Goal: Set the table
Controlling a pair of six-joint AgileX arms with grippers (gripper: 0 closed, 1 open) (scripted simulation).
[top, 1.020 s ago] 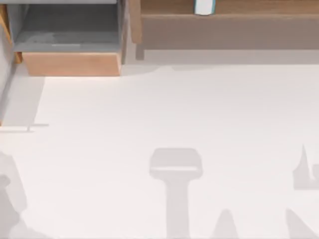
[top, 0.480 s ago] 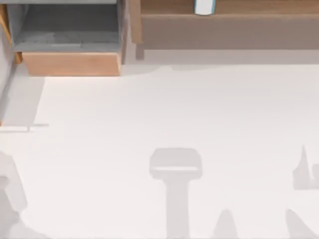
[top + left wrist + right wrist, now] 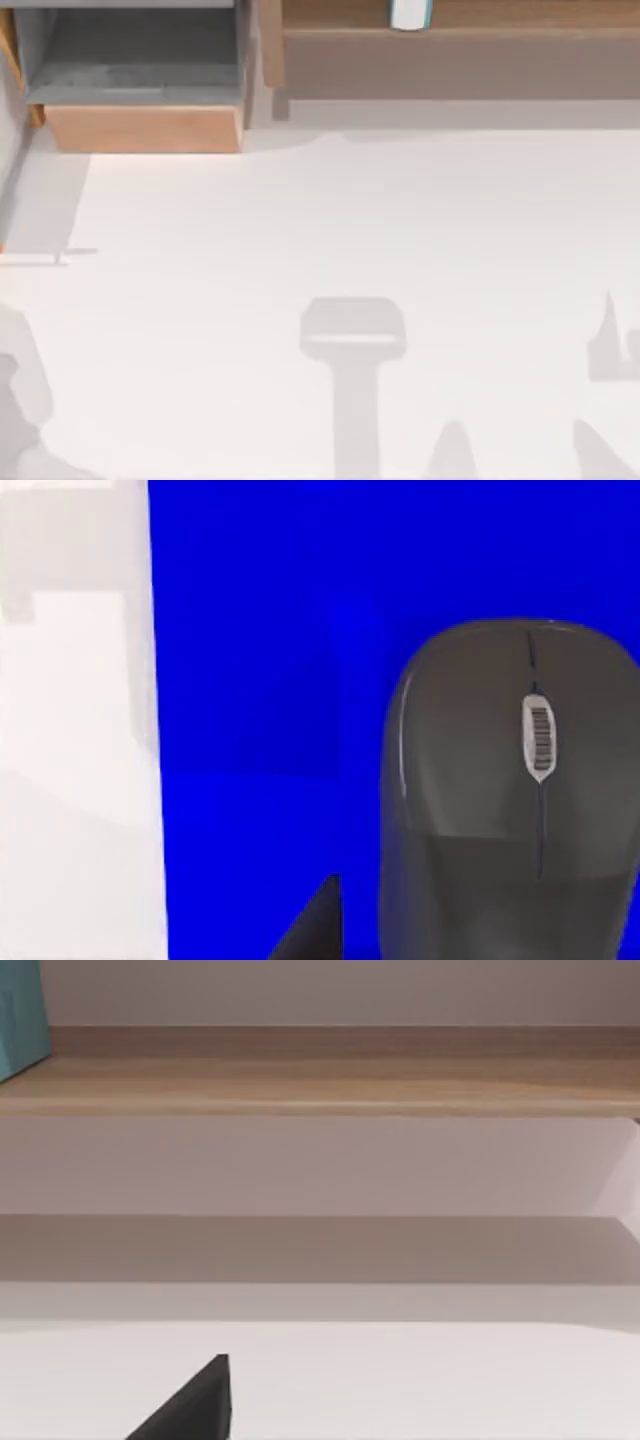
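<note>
The table [image 3: 350, 220] is a broad white top that takes up most of the top view, with only shadows on it. In the left wrist view a dark grey computer mouse [image 3: 510, 790] lies on a bright blue mat [image 3: 260, 680], with white table [image 3: 70, 780] beside the mat. A black tip of my left gripper [image 3: 315, 925] shows just over the mat, close to the mouse. In the right wrist view a black tip of my right gripper [image 3: 195, 1405] hangs above the white table [image 3: 400, 1380], facing the shelf.
An open light-wood drawer [image 3: 140, 128] with a grey inside stands at the back left. A long light-wood shelf [image 3: 460, 60] runs along the back right and carries a white and teal box [image 3: 410, 14]. Arm shadows [image 3: 352, 340] fall on the near part of the table.
The arm shadow at the table's near left edge has shifted slightly. Everything else stands as before.
</note>
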